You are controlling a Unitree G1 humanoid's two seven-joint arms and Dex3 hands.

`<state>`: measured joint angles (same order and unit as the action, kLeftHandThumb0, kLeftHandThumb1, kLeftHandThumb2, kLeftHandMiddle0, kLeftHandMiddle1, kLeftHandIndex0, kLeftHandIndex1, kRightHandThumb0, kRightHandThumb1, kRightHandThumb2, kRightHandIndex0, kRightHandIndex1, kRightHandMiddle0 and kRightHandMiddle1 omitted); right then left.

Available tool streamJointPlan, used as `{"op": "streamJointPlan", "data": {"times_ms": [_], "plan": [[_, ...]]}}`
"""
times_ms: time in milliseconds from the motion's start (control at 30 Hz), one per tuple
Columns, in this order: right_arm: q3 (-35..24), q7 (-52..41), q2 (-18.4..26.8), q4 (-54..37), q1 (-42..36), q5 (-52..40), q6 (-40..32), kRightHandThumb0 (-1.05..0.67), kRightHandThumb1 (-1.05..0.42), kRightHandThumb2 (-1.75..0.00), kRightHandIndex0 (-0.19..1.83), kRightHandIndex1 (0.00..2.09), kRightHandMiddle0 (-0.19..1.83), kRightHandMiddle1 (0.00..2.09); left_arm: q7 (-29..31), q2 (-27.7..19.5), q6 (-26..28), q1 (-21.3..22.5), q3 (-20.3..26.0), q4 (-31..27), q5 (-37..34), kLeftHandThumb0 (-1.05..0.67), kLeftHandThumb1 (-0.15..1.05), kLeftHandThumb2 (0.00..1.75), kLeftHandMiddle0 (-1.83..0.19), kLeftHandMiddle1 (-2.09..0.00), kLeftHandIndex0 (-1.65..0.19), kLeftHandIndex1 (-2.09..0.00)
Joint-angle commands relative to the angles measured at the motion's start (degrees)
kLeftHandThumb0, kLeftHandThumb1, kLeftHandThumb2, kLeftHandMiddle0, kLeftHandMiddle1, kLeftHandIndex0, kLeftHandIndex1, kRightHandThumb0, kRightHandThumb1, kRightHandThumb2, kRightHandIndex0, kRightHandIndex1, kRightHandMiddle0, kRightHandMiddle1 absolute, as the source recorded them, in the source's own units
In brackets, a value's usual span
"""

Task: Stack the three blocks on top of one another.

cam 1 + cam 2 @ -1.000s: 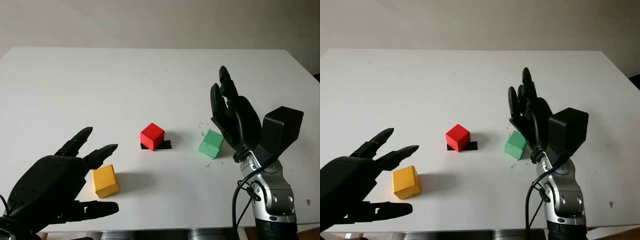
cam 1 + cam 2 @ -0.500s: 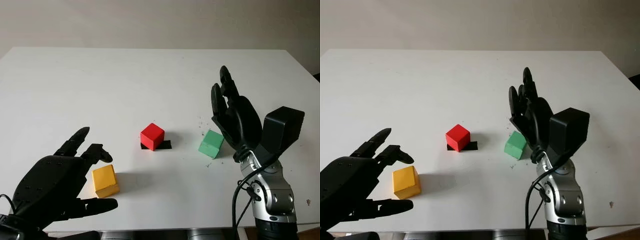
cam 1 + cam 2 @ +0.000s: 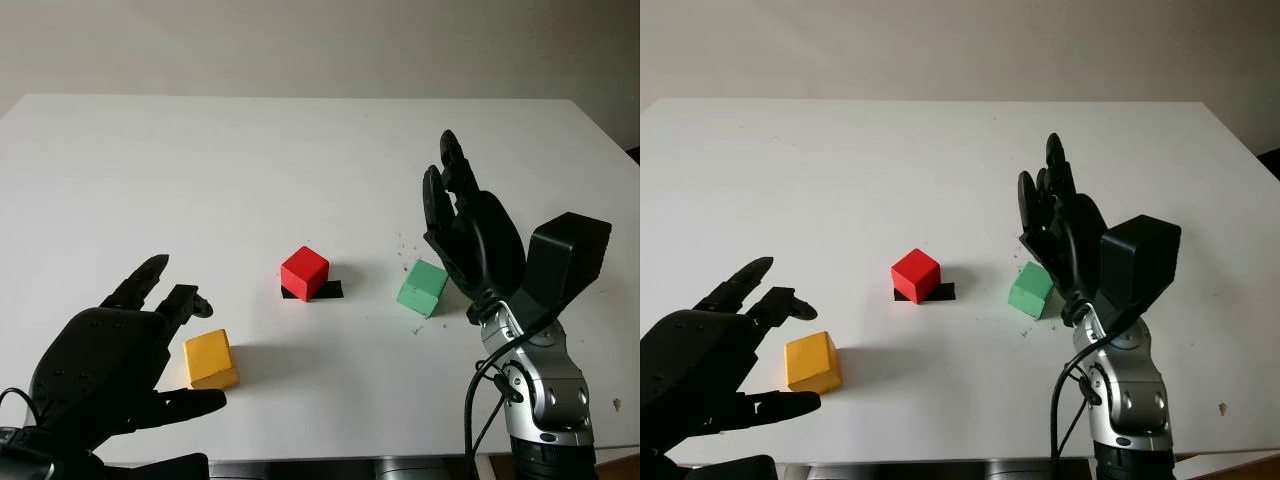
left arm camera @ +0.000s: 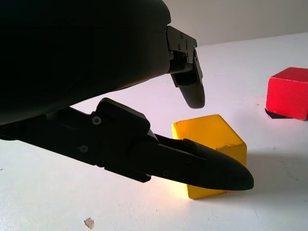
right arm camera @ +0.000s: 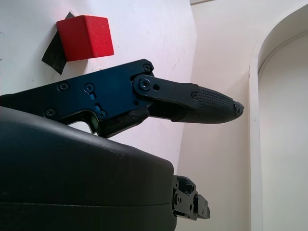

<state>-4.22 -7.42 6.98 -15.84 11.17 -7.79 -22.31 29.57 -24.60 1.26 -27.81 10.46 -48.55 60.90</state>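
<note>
Yellow block (image 3: pixel 210 359), likely light, rigid and smooth-sided, suits a pinch on opposite faces by the empty, unclenched left hand (image 3: pixel 105 365) beside it.

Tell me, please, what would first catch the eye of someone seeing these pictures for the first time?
Three bright blocks stand apart on the white table: a red block in the middle on a dark patch, a yellow block nearer the front left, and a green block to the right. The black left hand hovers open around the yellow block, while the right hand is raised open just beside the green one.
</note>
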Motion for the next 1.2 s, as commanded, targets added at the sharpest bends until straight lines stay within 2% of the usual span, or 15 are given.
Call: {"op": "streamJointPlan", "data": {"times_ms": [0,67,100,200,233,400,667,800,1067,1133,1167], "plan": [[-0.1,-0.09,0.22,-0.73,0.02,-0.32,0.4,-0.69,-1.05,-0.6,-0.19,0.0,-0.19,0.0,0.53,0.09,-0.28,0.21,-0.37,-0.17,0.83,-0.92,1.05,0.19,-0.02,-0.05,-0.07,-0.76],[-0.05,0.03,0.22,-0.82,-0.01,-0.23,0.31,-0.69,-1.05,-0.6,-0.19,0.0,-0.19,0.0,1.53,0.33,0.01,0.38,-0.51,-0.33,0.96,-0.92,1.05,0.2,-0.01,-0.05,-0.1,-0.72],[-0.02,0.0,0.29,-0.84,-0.05,-0.17,0.37,-0.69,-1.05,-0.6,-0.19,0.0,-0.19,0.0,1.74,0.46,0.04,0.49,-0.57,-0.4,1.08,-0.91,1.05,0.19,-0.01,-0.05,-0.11,-0.79],[-0.09,-0.11,0.31,-0.74,-0.13,-0.27,0.58,-0.69,-1.05,-0.6,-0.19,0.0,-0.19,0.0,3.07,0.89,0.62,0.91,-0.8,-0.72,1.26,-0.9,1.05,0.16,-0.02,-0.05,0.0,-1.27],[-0.08,-0.17,0.36,-0.71,-0.14,-0.24,0.68,-0.69,-1.05,-0.6,-0.19,0.0,-0.19,0.0,3.51,0.86,0.7,1.02,-0.82,-0.77,1.25,-0.9,1.05,0.16,-0.02,-0.06,0.01,-1.32],[-0.18,-0.15,0.3,-0.93,-0.22,-0.41,0.29,-0.69,-1.05,-0.6,-0.19,0.0,-0.19,0.0,6.48,1.47,1.9,1.72,-1.24,-1.37,1.1,-0.87,1.05,0.13,-0.02,-0.06,-0.03,-1.38],[-0.28,-0.46,0.58,-1.21,-0.45,-0.46,0.13,-0.7,-1.05,-0.6,-0.19,0.0,-0.19,0.0,4.57,2.2,0.69,1.85,-1.76,-0.5,2.02,-0.82,1.05,0.08,-0.11,-0.07,-0.12,-1.64],[-0.41,-0.57,0.54,-1.4,-0.49,-0.75,0.07,-0.69,-1.05,-0.59,-0.19,0.0,-0.19,0.0,3.2,2.37,-0.02,1.93,-2.07,0.11,2.54,-0.72,1.05,0.07,-0.18,-0.07,-0.19,-1.51],[-0.28,-0.59,0.79,-1.39,-0.49,-0.47,0.12,-0.69,-1.05,-0.6,-0.19,0.0,-0.19,0.0,0.35,2.38,-1.3,1.95,-2.68,2.27,2.91,-0.61,1.05,0.09,-0.22,-0.06,-0.22,-1.47],[-0.26,-0.43,0.76,-1.36,-0.41,-0.45,0.01,-0.69,-1.05,-0.59,-0.19,0.0,-0.19,0.0,0.8,2.05,-1.37,1.78,-2.71,2.51,2.74,-0.55,1.05,0.17,-0.19,-0.05,-0.22,-1.19],[-0.23,-0.43,0.81,-1.36,-0.4,-0.46,0.0,-0.69,-1.05,-0.59,-0.19,0.0,-0.19,0.0,0.73,2.01,-1.4,1.71,-2.62,2.69,2.39,-0.51,1.05,0.18,-0.18,-0.05,-0.23,-1.11]]}}
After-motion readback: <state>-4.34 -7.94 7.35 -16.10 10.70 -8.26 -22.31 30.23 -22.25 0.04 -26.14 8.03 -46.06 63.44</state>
